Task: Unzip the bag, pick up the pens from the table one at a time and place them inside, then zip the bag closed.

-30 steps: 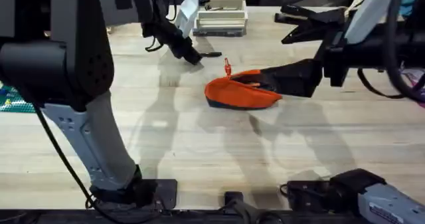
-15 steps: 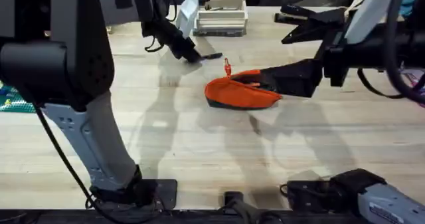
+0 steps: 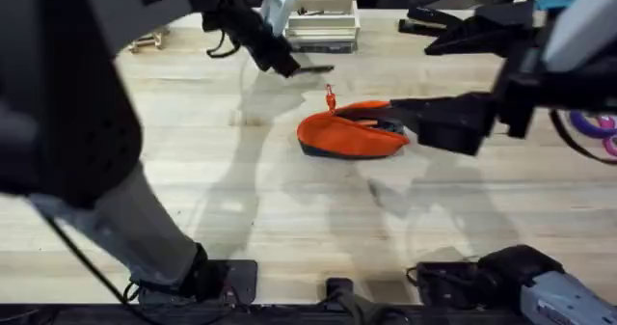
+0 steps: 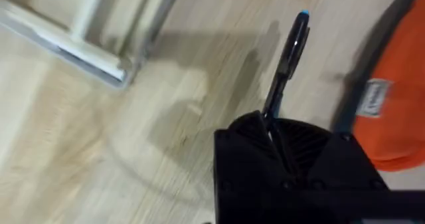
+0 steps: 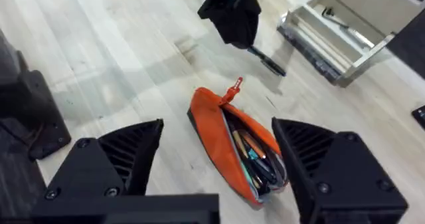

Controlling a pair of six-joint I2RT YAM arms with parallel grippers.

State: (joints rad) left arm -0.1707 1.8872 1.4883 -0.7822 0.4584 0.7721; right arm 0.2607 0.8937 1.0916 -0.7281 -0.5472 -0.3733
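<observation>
The bag point(image 3: 352, 134) is found on the table point(image 3: 289, 209) near its middle, unzipped, with several pens visible inside in the right wrist view. Its long axis is laid across the table, the red pull point(image 3: 330, 97) at the left end. One pen point(image 4: 285, 58) is clamped in the left gripper point(image 3: 286, 67), just beyond and left of the bag. The right gripper point(image 5: 219, 164) is seen spread wide, empty, beside the bag's right end. The left arm is judged nearer the mouth; the pen must travel rightward and nearer.
</observation>
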